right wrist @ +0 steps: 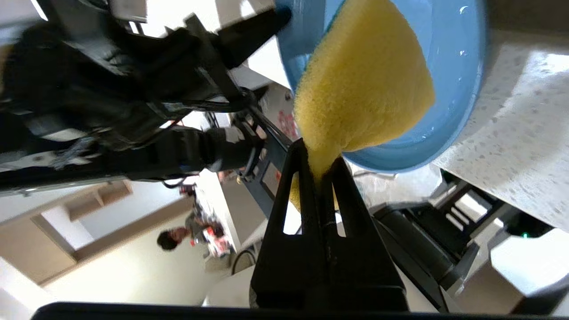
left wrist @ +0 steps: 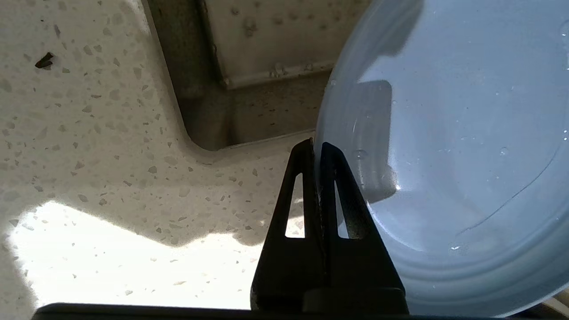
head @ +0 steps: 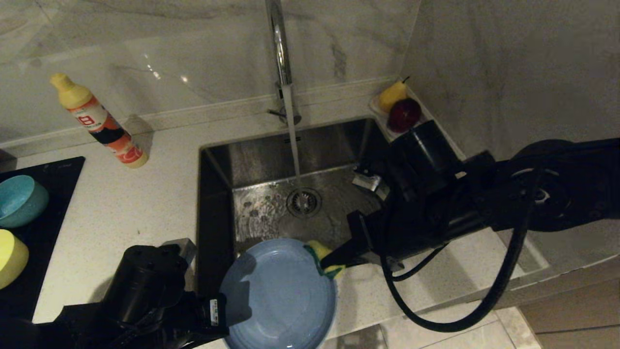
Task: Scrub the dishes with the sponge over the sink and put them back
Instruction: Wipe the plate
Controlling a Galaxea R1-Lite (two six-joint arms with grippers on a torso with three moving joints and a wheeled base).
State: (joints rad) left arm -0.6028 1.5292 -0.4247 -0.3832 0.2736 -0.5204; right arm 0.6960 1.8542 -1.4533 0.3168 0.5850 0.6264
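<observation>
The left gripper (left wrist: pixel 316 149) is nearest, squeezed tight on the edge of the plate (head: pixel 278 295), so the plate hangs out over the front of the sink (head: pixel 261 155) and drips can fall in. The right gripper (head: pixel 334 259) pinches the sponge (head: pixel 320 252) and presses it on the plate's far rim to scrub. Farther off, water runs from the tap (head: pixel 278 43). The two bowls (head: pixel 19 199) wait on the left.
</observation>
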